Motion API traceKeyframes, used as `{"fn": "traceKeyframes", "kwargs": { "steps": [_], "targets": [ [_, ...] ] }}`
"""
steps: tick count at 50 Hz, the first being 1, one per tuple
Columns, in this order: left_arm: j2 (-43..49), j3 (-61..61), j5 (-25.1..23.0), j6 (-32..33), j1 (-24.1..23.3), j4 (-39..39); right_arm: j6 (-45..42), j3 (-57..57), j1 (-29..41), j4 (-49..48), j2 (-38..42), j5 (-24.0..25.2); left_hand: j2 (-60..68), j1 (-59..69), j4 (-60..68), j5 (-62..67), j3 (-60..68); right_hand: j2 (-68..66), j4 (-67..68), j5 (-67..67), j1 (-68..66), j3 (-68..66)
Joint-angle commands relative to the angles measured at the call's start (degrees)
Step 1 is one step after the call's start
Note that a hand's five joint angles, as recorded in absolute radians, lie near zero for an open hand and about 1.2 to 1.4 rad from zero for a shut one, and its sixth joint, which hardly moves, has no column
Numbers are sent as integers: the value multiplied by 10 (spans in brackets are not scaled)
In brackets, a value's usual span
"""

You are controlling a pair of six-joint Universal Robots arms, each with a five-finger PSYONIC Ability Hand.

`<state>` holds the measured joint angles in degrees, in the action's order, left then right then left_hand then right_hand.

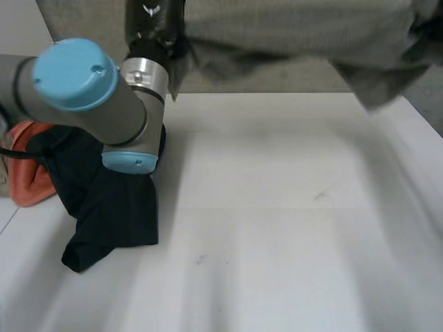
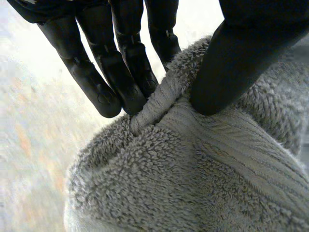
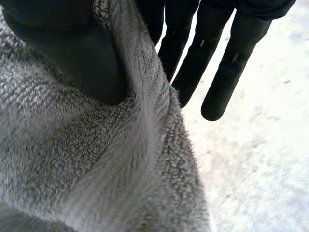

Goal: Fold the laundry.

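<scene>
A grey terry-cloth towel (image 1: pixel 297 34) hangs lifted above the white table (image 1: pixel 291 228), spread between the two hands with its long axis running from one hand across to the other. The left hand (image 2: pixel 120 72) grasps the towel's hemmed edge, thumb pressed on one face and straight fingers behind the fold. The right hand (image 3: pixel 82 58) pinches the towel's edge the same way, the cloth falling away below its palm. Beneath the left arm (image 1: pixel 90 90), a crumpled black garment (image 1: pixel 111 207) lies on the table, touching a bunched orange cloth (image 1: pixel 34 180).
</scene>
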<state>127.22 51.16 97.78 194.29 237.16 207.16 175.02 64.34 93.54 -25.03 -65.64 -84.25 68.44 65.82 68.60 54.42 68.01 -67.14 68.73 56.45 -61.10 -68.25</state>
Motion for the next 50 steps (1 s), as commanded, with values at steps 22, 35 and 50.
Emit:
{"fn": "traceKeyframes", "kwargs": {
  "steps": [22, 35, 50],
  "targets": [
    [-99, 401, -9, 33, -27, -134, -220, 146, -39, 380, 44, 67, -405, -379, -407, -365, -401, 401, -417, -395, 341, 412],
    [-120, 320, -47, 2, 15, -202, -266, 211, 2, 360, -68, 95, -476, -450, -478, -436, -472, 423, -439, -416, 363, 434],
    [-33, 193, -53, -28, 24, -264, -311, 177, 67, 324, 69, 12, -502, -475, -503, -461, -497, 442, -458, -435, 382, 453]
  ]
}}
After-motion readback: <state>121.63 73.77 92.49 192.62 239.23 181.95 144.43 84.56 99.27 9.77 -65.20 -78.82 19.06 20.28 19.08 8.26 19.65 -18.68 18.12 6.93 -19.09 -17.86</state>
